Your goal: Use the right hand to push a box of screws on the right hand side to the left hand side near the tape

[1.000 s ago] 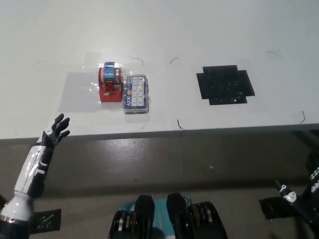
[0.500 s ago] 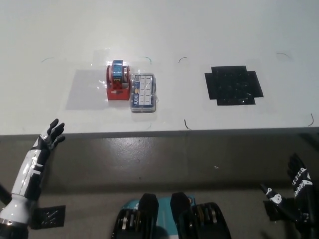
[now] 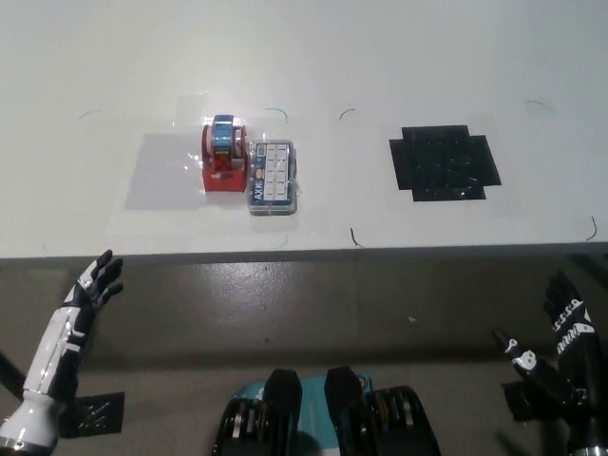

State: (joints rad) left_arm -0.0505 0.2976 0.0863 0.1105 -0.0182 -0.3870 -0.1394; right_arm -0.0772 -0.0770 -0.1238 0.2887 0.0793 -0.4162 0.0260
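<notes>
The clear box of screws [image 3: 273, 178] with a blue label lies on the white table [image 3: 380, 57], touching the right side of the red tape dispenser [image 3: 224, 158] that carries a blue roll. My black right hand [image 3: 556, 344] hangs below the table's front edge at the lower right, open and holding nothing, far from the box. At the lower left, below the table edge, my white left hand [image 3: 95, 282] moves in the air with its fingers spread.
A black cross-shaped mat [image 3: 444, 162] lies on the table's right half. Thin pen marks dot the surface around the objects. The table's front edge runs across the picture at mid height, with grey floor below it.
The camera shifted a little between the earliest frame and now. My right hand has come further into view at the lower right. The left hand has sunk slightly. Box and tape have not moved.
</notes>
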